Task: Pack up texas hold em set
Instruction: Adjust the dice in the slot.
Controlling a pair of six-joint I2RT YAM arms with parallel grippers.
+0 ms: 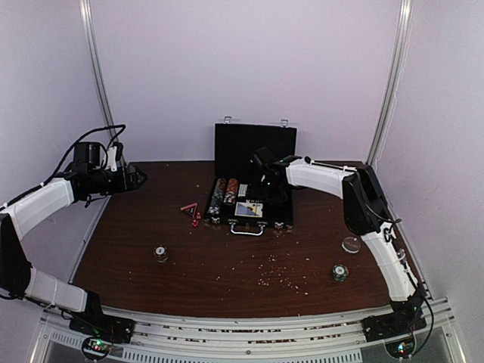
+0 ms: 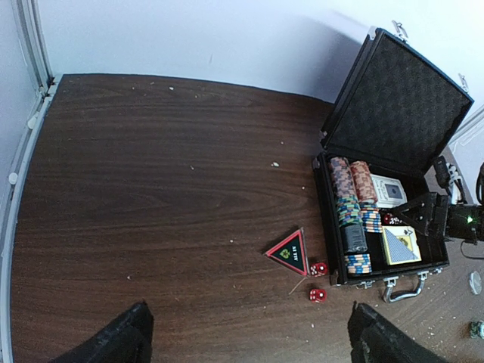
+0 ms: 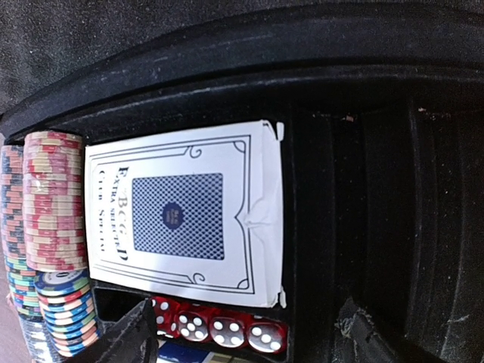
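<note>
where legible, "club special" on card deck [image 3: 178, 215]; left gripper [image 2: 249, 334], right gripper [image 3: 243, 329] both spread

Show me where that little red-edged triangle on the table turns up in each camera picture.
Top external: the triangular marker lies on the table, just left of the open case.
Left wrist: lower middle, left of the case, two red dice beside it.
Right wrist: not in it; this view looks only into the case.
Shared landmark: the striped chip rows in the case's left side.
</note>
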